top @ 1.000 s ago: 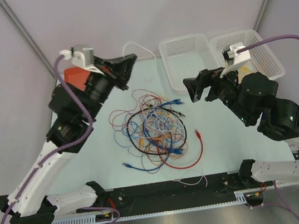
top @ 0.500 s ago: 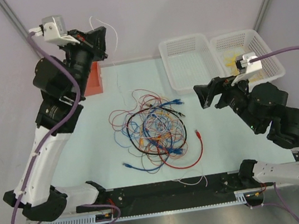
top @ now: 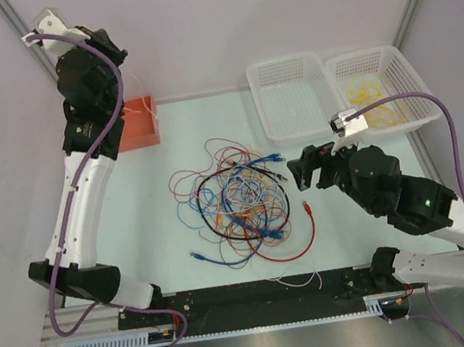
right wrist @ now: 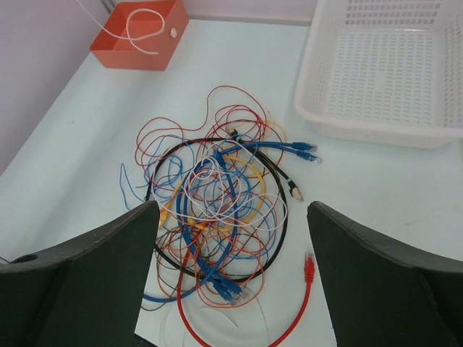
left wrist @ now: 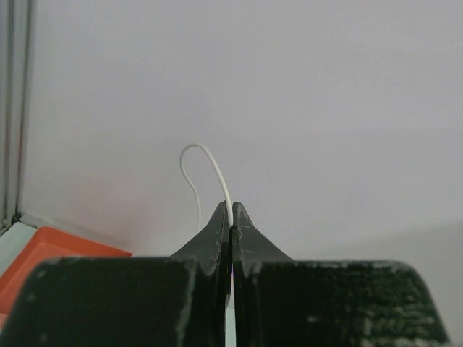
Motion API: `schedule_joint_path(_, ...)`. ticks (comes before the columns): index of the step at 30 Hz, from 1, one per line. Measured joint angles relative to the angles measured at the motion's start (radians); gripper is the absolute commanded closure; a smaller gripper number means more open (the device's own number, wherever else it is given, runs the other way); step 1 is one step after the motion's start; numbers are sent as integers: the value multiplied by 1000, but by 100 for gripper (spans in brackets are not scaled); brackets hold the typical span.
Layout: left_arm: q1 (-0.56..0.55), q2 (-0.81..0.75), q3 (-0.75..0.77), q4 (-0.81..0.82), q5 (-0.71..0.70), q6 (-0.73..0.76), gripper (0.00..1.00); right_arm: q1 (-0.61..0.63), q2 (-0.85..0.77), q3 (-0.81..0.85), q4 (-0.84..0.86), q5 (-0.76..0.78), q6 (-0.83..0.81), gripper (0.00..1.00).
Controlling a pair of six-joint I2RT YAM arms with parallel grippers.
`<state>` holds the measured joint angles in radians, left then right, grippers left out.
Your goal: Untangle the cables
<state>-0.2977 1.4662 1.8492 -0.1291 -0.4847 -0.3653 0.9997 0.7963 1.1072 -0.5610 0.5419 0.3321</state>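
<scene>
The cables (top: 236, 199) lie in a tangled heap of red, blue, orange, white, yellow and black at the table's middle. A red cable (top: 309, 223) curls at the heap's right edge. My left gripper (top: 116, 49) is raised high at the back left, shut on a thin white cable (left wrist: 217, 173). That cable hangs down into an orange box (top: 136, 127). My right gripper (top: 305, 167) hovers just right of the heap, open and holding nothing. In the right wrist view the cables (right wrist: 224, 202) lie below the right gripper (right wrist: 231, 210).
Two white baskets stand at the back right: one (top: 291, 99) is empty, the other (top: 416, 89) holds yellow wires (top: 371, 109). A loose thin white wire (top: 296, 282) lies near the front edge. The back wall is close behind the left gripper.
The left arm has swung back to the left, carrying the white cable over the orange box. The right arm has moved left and lower, toward the heap.
</scene>
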Motion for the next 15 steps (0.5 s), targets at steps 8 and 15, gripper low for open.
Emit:
schedule_joint_path(8, 14, 235, 170, 199, -170, 92, 100, -44, -14, -113, 119, -46, 34, 12)
schedule_joint_path(15, 18, 490, 364, 407, -321, 312, 100, -100, -18, -226, 134, -159, 103, 12)
